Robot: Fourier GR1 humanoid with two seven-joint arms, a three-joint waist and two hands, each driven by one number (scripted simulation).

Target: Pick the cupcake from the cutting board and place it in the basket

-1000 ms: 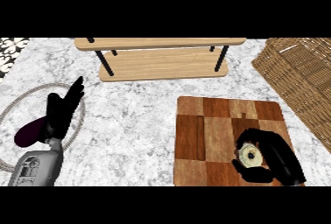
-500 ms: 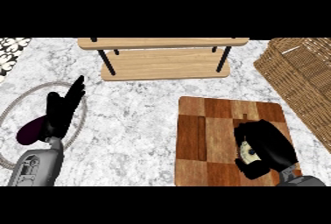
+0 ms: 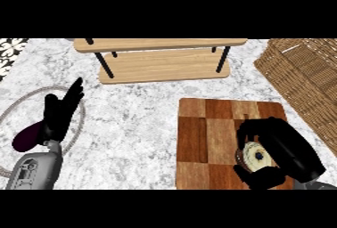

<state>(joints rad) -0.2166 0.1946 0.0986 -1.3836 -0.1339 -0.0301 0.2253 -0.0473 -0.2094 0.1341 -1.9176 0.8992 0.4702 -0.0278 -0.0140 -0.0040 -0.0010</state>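
A cupcake [image 3: 255, 156] with pale frosting and a dark centre is held tilted just above the brown checkered cutting board [image 3: 211, 133], near its right front part. My right hand [image 3: 284, 149] holds it, fingers and thumb curled round the cupcake and hiding most of its sides. The woven wicker basket [image 3: 302, 73] stands at the right edge, behind and to the right of the board. My left hand [image 3: 60, 111] rests at the left with straight fingers pointing up, holding nothing.
A low wooden shelf [image 3: 161, 60] with black legs stands at the back centre. A round plate [image 3: 20, 116] with a dark purple item [image 3: 27, 136] lies at the left, partly behind my left forearm. A patterned item [image 3: 10, 46] shows in the far left corner.
My right hand now grips the cupcake by its sides, leaving the frosted top showing. The left hand has stayed where it was.
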